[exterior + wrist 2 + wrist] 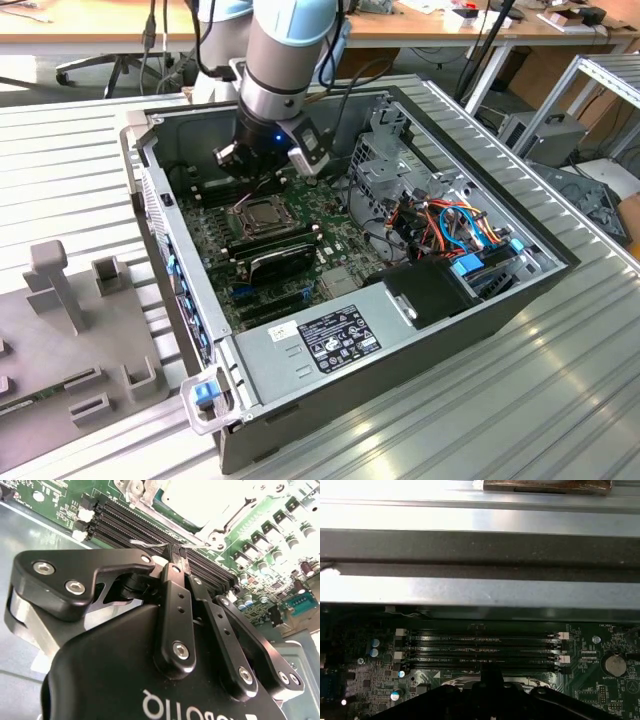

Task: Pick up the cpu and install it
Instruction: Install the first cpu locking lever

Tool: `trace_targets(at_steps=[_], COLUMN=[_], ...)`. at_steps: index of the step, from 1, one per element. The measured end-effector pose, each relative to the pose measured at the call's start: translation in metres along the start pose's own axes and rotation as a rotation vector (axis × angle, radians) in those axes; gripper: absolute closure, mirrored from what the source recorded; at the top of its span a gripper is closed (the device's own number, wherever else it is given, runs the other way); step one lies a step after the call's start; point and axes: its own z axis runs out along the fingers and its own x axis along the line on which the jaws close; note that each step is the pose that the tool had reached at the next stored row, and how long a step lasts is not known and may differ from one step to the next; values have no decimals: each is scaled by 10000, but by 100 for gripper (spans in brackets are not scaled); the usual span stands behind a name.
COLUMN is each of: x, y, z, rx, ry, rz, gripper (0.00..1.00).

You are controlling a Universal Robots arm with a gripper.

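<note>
Second wrist view, tool [178, 553]: black metal linkages with bright screw heads. The two slim fingers are drawn together, their tips at a thin steel wire lever [150, 543]. Whether the wire is pinched between them cannot be told.
Memory slots [130, 525]: long black ribbed channels just past the fingertips, apparently unfilled.
Cpu [263, 212]: a flat square with a dull silver-beige top, lying in the metal-framed socket [240, 205] just left of centre in the exterior view, directly under the arm.
Progress: the chip is out of the tool and in its seat, so pick-up and placing look done. Locking it down appears unfinished, since the lever stands free at the fingertips.
Motherboard [335, 240]: matte green, studded with small cylindrical capacitors.
Case [420, 380]: a grey sheet-steel tower lying open on its side.
Bench [560, 400]: ribbed aluminium slats.
Background: wooden desks [100, 25] across the top of the exterior view.
</note>
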Motion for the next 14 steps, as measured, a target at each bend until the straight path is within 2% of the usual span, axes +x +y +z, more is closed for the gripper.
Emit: trace_targets(at_steps=[14], x=[-29], y=[43], z=[60], rx=[-1], ry=[-1], rz=[0], gripper=[89])
